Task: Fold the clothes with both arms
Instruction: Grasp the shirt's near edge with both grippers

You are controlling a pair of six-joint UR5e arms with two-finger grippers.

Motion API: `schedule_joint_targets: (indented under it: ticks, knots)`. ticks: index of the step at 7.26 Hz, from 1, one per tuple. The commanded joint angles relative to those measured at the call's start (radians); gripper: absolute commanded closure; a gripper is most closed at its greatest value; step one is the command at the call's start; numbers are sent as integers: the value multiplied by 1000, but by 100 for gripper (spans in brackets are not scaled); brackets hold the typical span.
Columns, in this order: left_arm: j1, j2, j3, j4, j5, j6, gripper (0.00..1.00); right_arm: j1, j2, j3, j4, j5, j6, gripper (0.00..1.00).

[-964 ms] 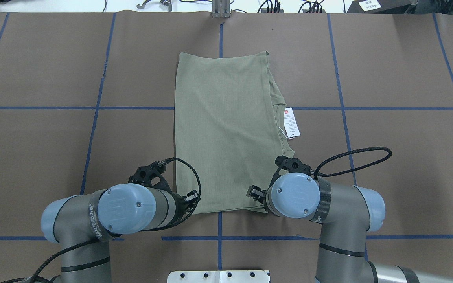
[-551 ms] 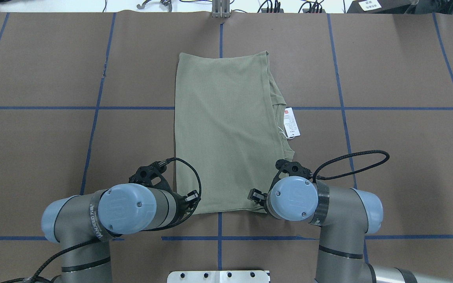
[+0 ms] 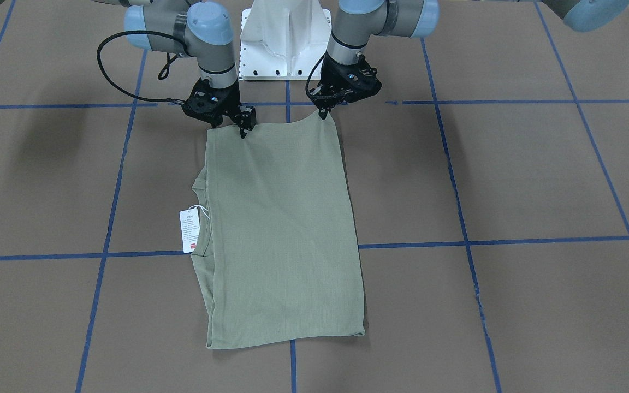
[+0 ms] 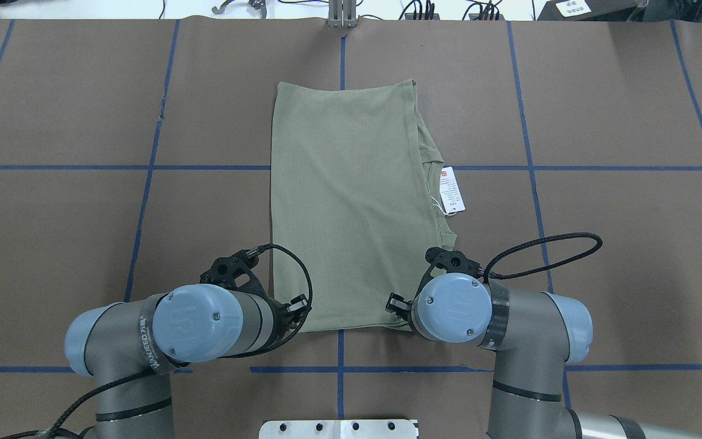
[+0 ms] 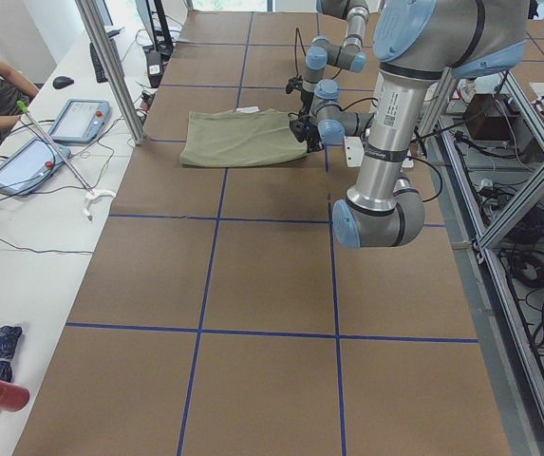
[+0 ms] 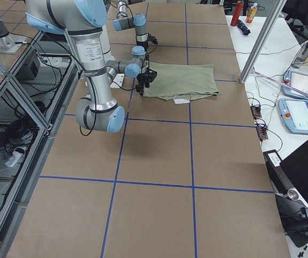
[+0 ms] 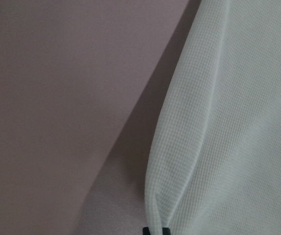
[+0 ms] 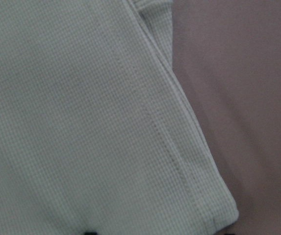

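Shirt (image 4: 351,207), pale sage-green knit, lies folded into a tall rectangle at the centre of the brown table (image 4: 619,244), its long axis running 12 to 6 o'clock in the overhead view. Layered edges and part of the ribbed collar (image 4: 430,160) show along its 3 o'clock side. A white hang tag (image 4: 452,190) with a red mark rests on the table just beside that edge, joined to it by a thin string. The upper surface is smooth. Left gripper (image 3: 324,113) is at the shirt's 7 o'clock corner. Its fingertips (image 7: 152,230) are closed together on the fabric, and the front-facing view shows that corner drawn up into a small peak off the table. Right gripper (image 3: 243,130) is at the 5 o'clock corner. In the right wrist view a dark fingertip (image 8: 90,232) and a second one appear at the bottom edge, set well apart, with flat fabric between them, so the fingers read as apart and not clamped. The hem there lies flat. Left arm (image 4: 198,323) and right arm (image 4: 454,308) both reach in from 6 o'clock, either side of the white pedestal base (image 3: 287,38). Blue tape lines (image 4: 205,167) grid the table, and one runs under the shirt.
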Motion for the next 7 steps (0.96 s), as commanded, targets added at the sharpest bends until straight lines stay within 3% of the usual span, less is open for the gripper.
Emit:
schedule_joint_targets:
  ticks: [1,3,5,7]
  knots:
    - [-1,0,3,0,2,2,100,10,5,14,0,5,-1,68]
    - [-1,0,3,0,2,3,100,16,6,19,0,7,-2,79]
    - [-1,-2,3,-2,0,3,100,17,8,37,2,8,-1,97]
    - [-1,11,-8,5,0,3,100,17,-4,77,2,5,6,100]
